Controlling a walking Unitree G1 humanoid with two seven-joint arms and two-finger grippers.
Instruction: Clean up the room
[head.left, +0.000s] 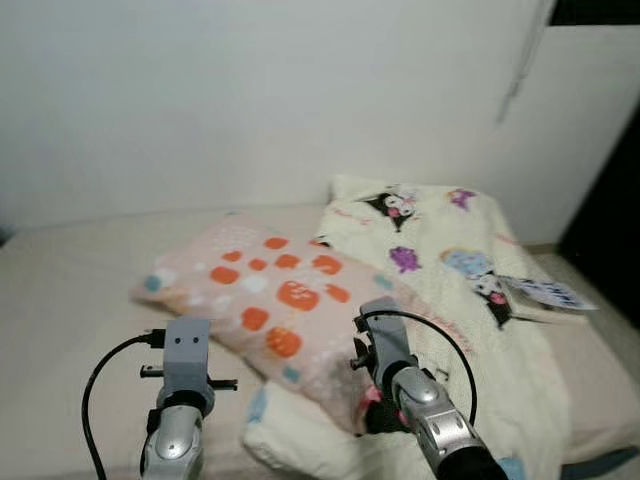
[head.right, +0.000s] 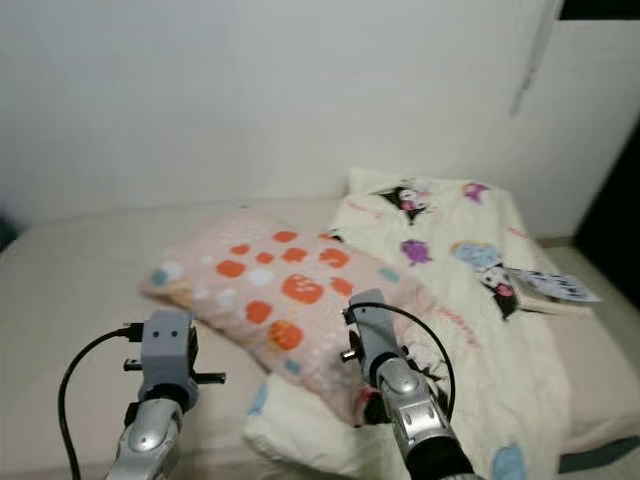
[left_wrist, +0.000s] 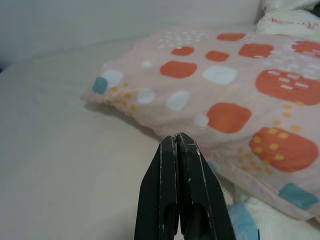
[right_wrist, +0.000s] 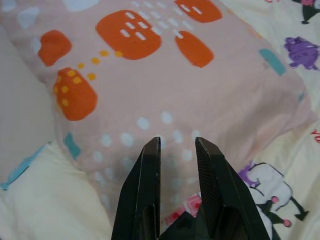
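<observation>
One pink pillow (head.left: 275, 295) and one cartoon-print cream blanket (head.left: 455, 290) are lying on one bed (head.left: 70, 300); one paper (head.left: 548, 293) is resting on the blanket.

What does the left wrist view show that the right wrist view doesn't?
Left wrist view: the left gripper with jaws shut, over bare beige mattress, with the wall behind.
Right wrist view: the right gripper with jaws open just above the pillow's near edge, plus the cream cartoon blanket with purple and black characters.
Both: the pink pillow with orange patches.
</observation>
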